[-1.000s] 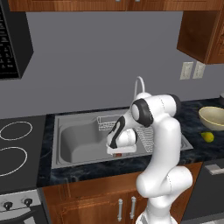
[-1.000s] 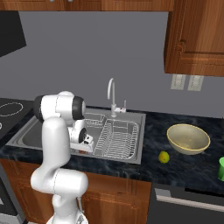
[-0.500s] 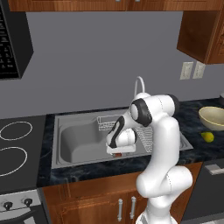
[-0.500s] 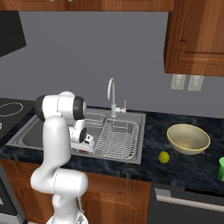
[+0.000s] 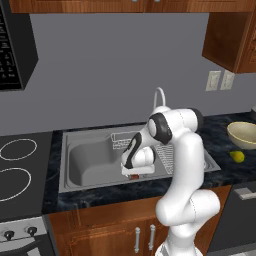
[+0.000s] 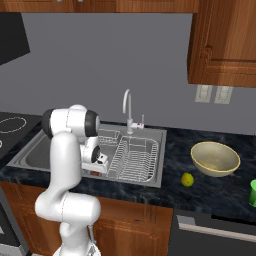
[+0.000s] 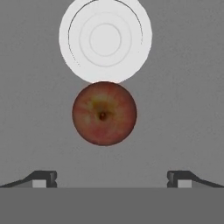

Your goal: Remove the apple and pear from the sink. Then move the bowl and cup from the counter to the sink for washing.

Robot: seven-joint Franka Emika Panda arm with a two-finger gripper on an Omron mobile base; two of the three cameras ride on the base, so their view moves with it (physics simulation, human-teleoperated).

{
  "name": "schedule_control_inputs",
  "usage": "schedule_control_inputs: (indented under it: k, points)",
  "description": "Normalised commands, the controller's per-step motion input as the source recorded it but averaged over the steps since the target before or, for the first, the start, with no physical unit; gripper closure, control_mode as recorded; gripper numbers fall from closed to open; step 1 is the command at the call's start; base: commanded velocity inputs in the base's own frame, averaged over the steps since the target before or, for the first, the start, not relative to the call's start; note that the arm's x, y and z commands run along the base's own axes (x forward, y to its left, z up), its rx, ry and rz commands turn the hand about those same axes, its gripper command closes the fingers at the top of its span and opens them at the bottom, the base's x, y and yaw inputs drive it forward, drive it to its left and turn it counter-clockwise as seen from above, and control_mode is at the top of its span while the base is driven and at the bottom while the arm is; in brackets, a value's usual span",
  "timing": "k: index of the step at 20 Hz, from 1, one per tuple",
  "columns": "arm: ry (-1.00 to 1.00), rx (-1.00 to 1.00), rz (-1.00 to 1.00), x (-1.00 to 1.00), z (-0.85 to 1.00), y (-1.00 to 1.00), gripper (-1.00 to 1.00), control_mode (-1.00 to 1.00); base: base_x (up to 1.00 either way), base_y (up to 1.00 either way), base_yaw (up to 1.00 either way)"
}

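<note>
The dark red apple [image 7: 104, 113] lies on the grey floor of the sink [image 5: 90, 159], just beside the round drain [image 7: 105, 40]. My gripper [image 7: 111, 180] hangs straight above it, open, with both fingertips [image 7: 41, 179] clear of the fruit. In the left base view the hand is down in the basin, by the front wall. The yellow-green pear [image 6: 187, 179] rests on the dark counter [image 6: 220, 192] right of the sink. The tan bowl [image 6: 215, 158] stands behind the pear. The green cup [image 6: 253, 192] is at the far right edge.
A wire rack [image 6: 135, 157] fills the right part of the basin. The chrome faucet [image 6: 127, 107] rises behind it. A black stovetop [image 5: 20, 165] with white rings lies left of the sink. Wooden cabinets [image 6: 225, 40] hang over the counter at right.
</note>
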Motion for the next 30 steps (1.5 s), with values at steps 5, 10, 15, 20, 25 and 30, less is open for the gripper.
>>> schedule_control_inputs:
  k: [5, 10, 15, 20, 25, 30]
  points:
    - [0.0, 0.0, 0.0, 0.03, -0.11, 0.01, -1.0, -1.0, 0.0, 0.0, 0.0]
    - [0.0, 0.0, 0.0, 0.03, -0.11, 0.0, -1.0, -1.0, 0.0, 0.0, 0.0]
    - [0.0, 0.0, 0.0, 0.1, -0.07, 0.0, -1.0, -1.0, 0.0, 0.0, 0.0]
    - [0.0, 0.0, 0.0, 0.13, -0.03, 0.0, -1.0, -1.0, 0.0, 0.0, 0.0]
    - [0.0, 0.0, 0.0, 0.14, -0.04, 0.0, -1.0, -1.0, 0.0, 0.0, 0.0]
    - [0.0, 0.0, 0.0, 0.11, -0.06, 0.01, -1.0, -1.0, 0.0, 0.0, 0.0]
